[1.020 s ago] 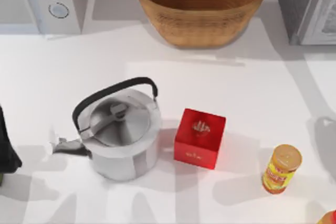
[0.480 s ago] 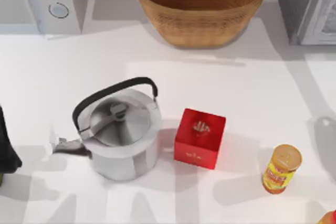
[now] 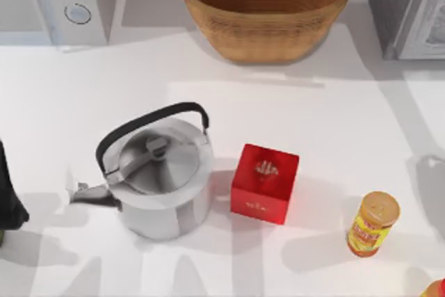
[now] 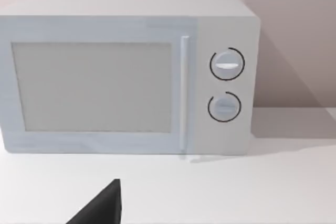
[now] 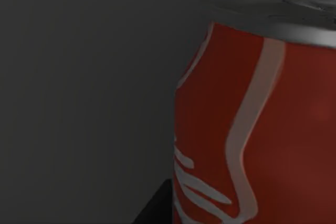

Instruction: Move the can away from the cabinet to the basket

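Rendered kitchen-style scene. White desk (image 3: 334, 123) with a white microwave (image 4: 131, 72) showing two round knobs at the back left, against a plain pale wall. Steel kettle (image 3: 158, 177) with black handle at front left, woven basket (image 3: 265, 6) at back centre, grey cabinet (image 3: 407, 6) at back right. Groceries: red box (image 3: 265, 183), orange-yellow can (image 3: 373, 224), red drink can (image 5: 262, 129).

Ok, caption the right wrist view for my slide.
Red can with white script seen close up against a dark grey surface.
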